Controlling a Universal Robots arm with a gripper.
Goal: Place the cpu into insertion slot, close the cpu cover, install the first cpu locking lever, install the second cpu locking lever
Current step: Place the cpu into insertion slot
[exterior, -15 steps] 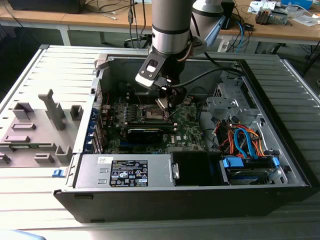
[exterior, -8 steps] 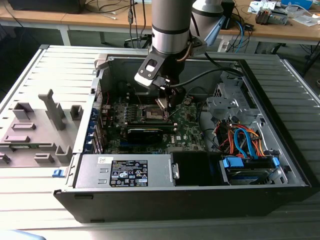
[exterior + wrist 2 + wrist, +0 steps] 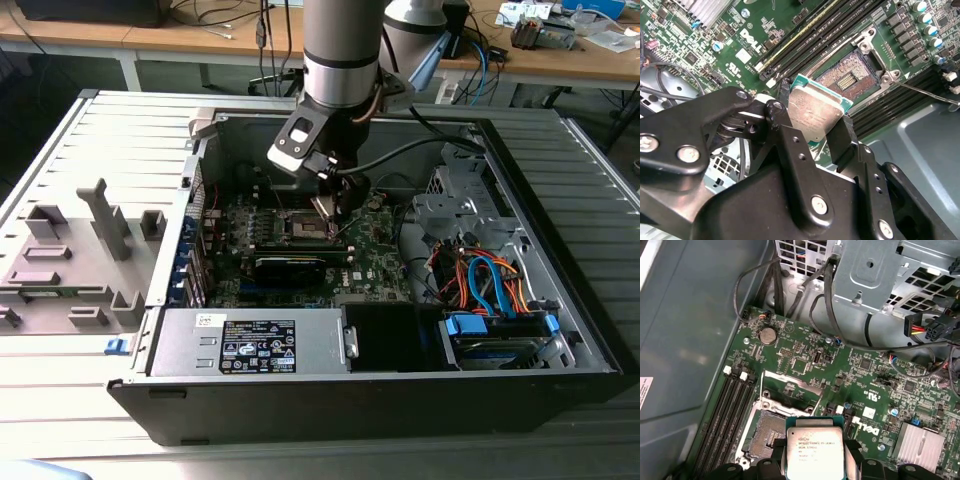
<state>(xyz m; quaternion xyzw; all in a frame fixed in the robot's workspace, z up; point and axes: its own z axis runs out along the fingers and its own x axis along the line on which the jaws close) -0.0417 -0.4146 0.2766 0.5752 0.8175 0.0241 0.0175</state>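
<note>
Second wrist view: the gripper, closed on the cpu, holds it near the uncovered insertion slot.

A pale grey ribbed worktop fills the near side of the room under soft, even light. Along its far edge stand light wooden desks on white legs, with dark cables trailing over them. The floor beneath lies in shadow. A grey moulded fixture sits on the worktop toward the exterior view's left.
</note>
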